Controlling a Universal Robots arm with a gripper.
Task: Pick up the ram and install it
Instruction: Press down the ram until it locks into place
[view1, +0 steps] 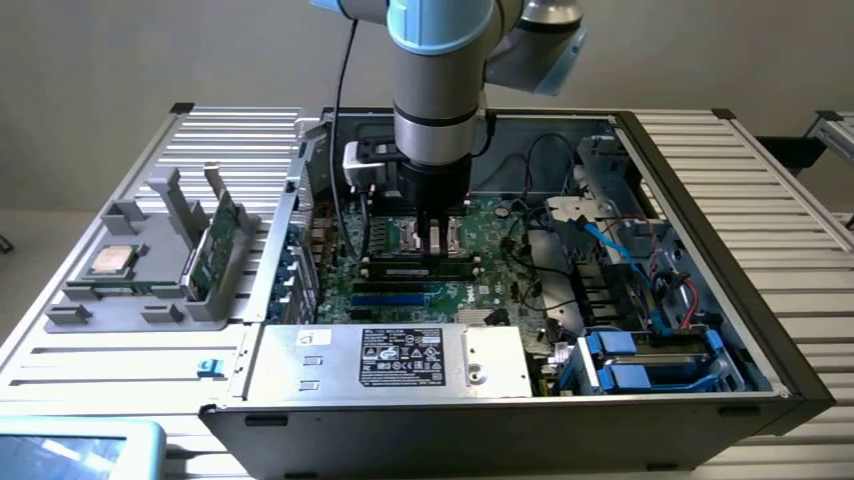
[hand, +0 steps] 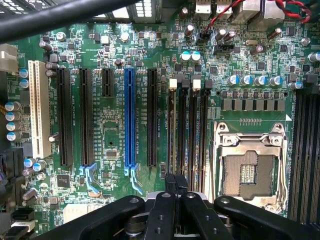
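Observation:
A long green ram stick (view1: 218, 248) stands on edge in a grey holder (view1: 147, 300) on the exterior view's left, outside the computer case. My gripper (view1: 438, 248) hangs straight down inside the open case, low over the motherboard (view1: 501, 230). It is shut, with nothing seen between its black fingers (hand: 169, 184). In the wrist view the gripper (hand: 175, 186) is right above the near end of the row of black memory slots (hand: 189, 125), beside the open processor socket (hand: 248, 172). I cannot tell whether a stick sits in the slot under the fingertips.
A square silver processor chip (view1: 112, 259) lies in the same holder. The silver power supply (view1: 394, 360) fills the case's front, and blue drive bays (view1: 654, 365) stand at the exterior view's right. Loose cables (view1: 561, 215) run beside the socket. Expansion slots (hand: 129, 117) line the board.

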